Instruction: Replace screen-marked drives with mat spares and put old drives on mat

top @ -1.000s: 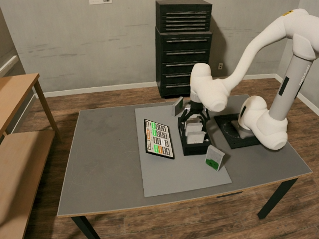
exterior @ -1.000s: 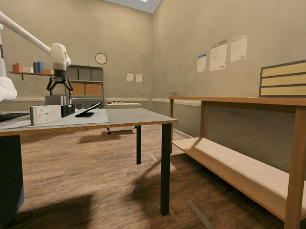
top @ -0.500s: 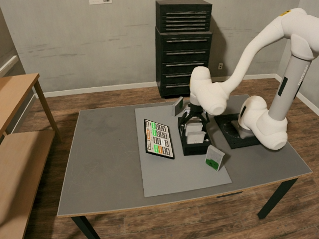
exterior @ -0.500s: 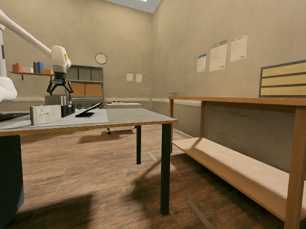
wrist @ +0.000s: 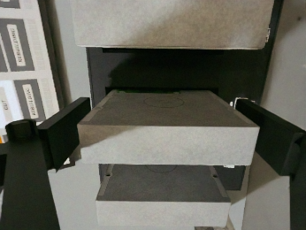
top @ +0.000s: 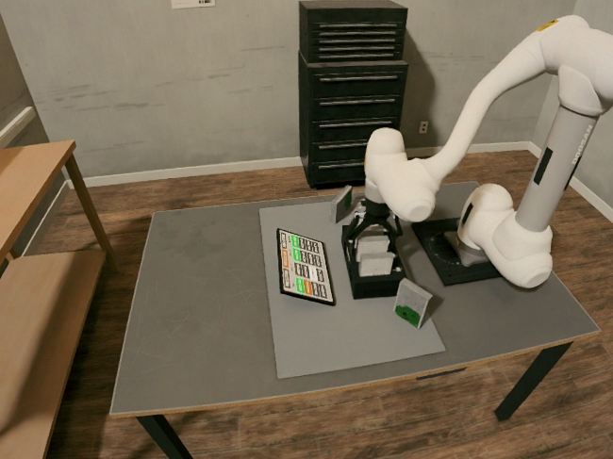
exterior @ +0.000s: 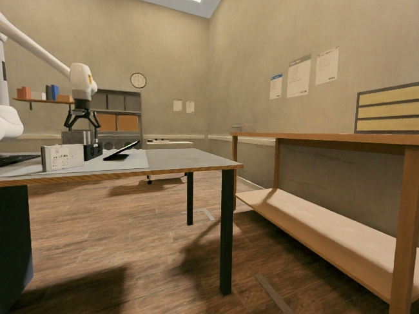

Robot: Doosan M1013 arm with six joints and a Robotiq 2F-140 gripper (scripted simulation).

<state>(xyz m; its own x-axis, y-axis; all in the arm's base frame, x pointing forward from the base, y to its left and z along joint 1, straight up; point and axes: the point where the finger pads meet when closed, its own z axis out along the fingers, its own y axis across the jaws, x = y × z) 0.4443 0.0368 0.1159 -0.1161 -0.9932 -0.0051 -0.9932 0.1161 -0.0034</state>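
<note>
Around one docked drive, the open tool hovers

A black drawer cabinet stands beyond the counter's far edge; a clock hangs on the wall.

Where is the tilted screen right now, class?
In the top view, the screen leans on the mat, just left of the black drive dock.
</note>
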